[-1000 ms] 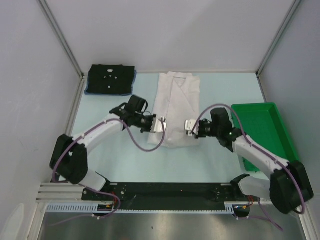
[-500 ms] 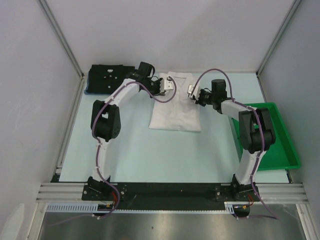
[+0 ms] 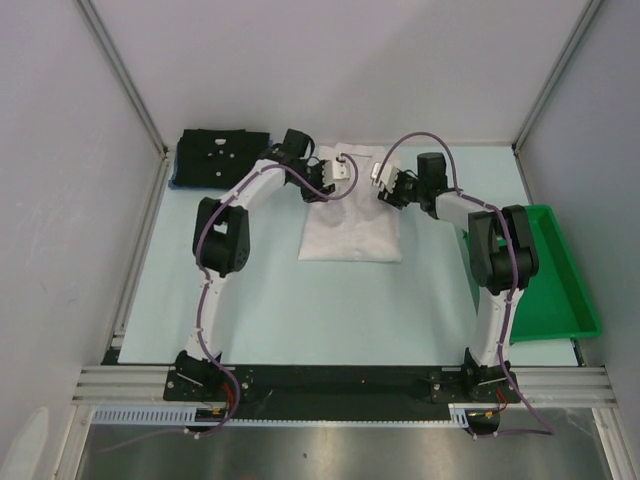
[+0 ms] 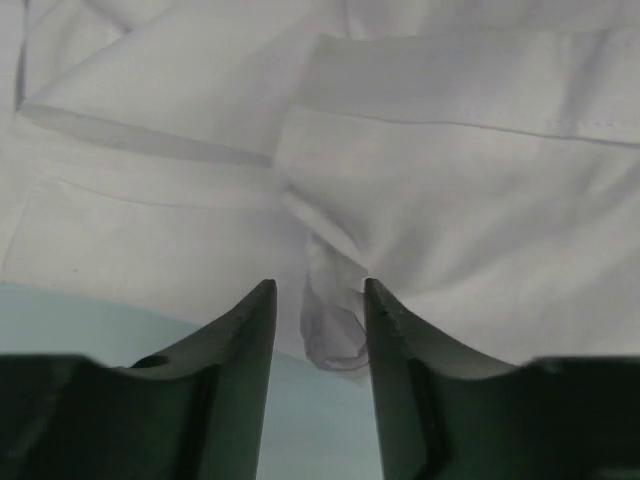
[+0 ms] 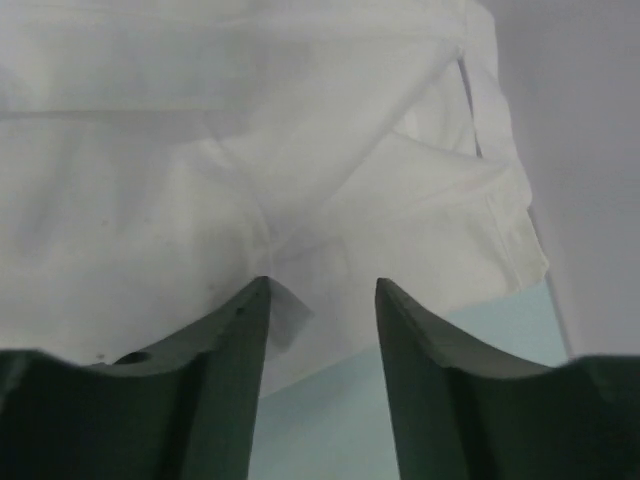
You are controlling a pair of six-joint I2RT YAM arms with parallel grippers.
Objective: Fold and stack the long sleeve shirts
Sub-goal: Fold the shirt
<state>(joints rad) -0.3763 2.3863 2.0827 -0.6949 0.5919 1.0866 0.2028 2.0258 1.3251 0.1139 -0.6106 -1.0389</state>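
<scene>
While both arms reach toward 12 o'clock, we note the white shirt lying folded on the table, just far of centre. The left gripper sits at its 11 o'clock corner and the right gripper at its 1 o'clock corner. In the wrist views we see both sets of jaws parted, gripping nothing. A loose pucker of white cloth stands between the left fingers. At 10 o'clock the black shirt lies folded atop the blue shirt. The green tray is at 4 o'clock.
</scene>
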